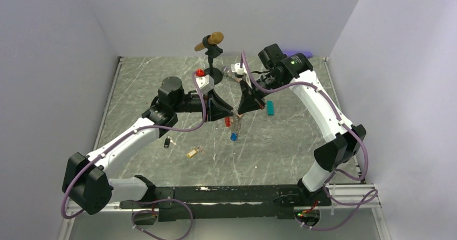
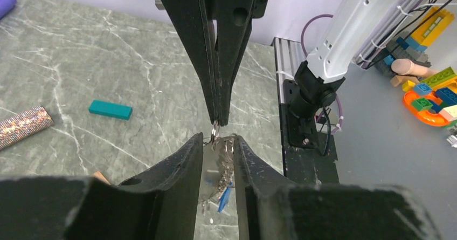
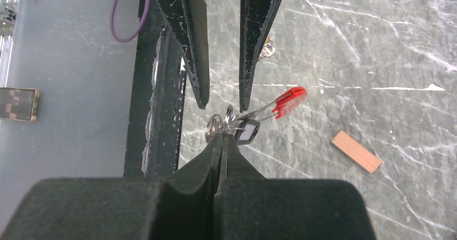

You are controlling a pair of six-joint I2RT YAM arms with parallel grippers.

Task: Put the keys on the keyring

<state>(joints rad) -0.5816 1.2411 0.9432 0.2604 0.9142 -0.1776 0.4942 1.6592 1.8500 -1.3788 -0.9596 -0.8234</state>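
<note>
Above the middle of the table [image 1: 134, 89]: the two arms meet tip to tip, clear of the surface.
Right fingers [image 3: 222, 143]: pressed together, pinching a small silvery ring of the keyring [image 3: 218, 125].
Left fingers [image 2: 189, 152]: apart and pointing at the right ones. The silvery coil [image 2: 223, 162] shows in the gap between them, with no squeeze on it visible.
Keyring: held in the air by the right fingers, with the coil hanging below the tips and the red clip [image 3: 289, 101] out to one side, blurred.
Keys at the keyring: a blue-tagged key [image 2: 224, 196] dangles low on the coil. A black tag [image 3: 248, 132] sits just beside the pinched ring; whether it is threaded on cannot be told.
Loose keys: a black-tagged key [image 1: 168, 142] and a yellow-tagged key [image 1: 194, 152] lie on the table near the left arm, well apart from the keyring.
Other things: a teal block [image 1: 270, 108] lies flat by the right arm. A tan wooden block [image 3: 355, 151] and a glittery tube [image 2: 21, 125] also lie on the table.
</note>
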